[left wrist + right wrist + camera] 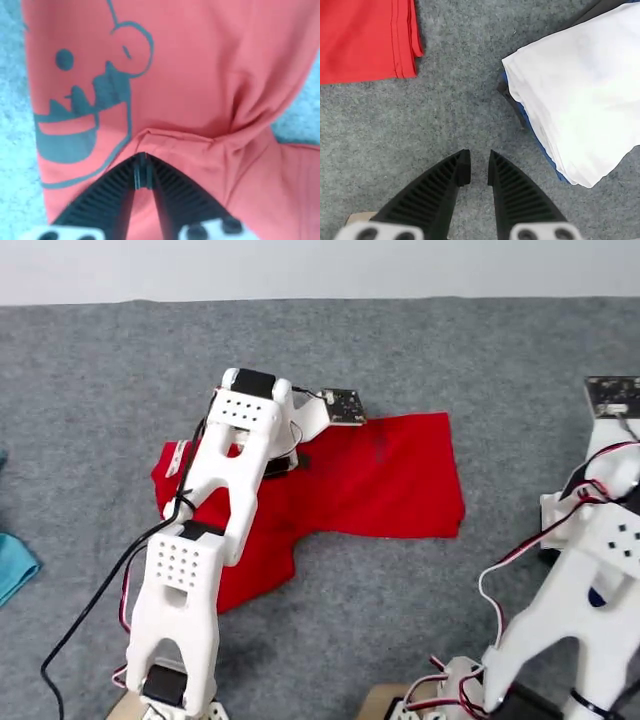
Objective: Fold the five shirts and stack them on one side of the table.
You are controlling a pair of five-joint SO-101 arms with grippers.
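Right gripper: ribbed black fingers narrowly parted, holding nothing, over open grey felt-like surface, between the hemmed edge of the red shirt and a folded stack, white on top of blue and dark layers. Left gripper: closed, pinching a raised fold of the red shirt, which lies spread mid-surface, beside its dark cartoon print. Teal cloth at the surface's side edge.

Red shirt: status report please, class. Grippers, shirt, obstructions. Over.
Left gripper shut, pinching a fold of the red shirt. Right gripper open over grey mat, beside the folded stack. Nothing blocking.
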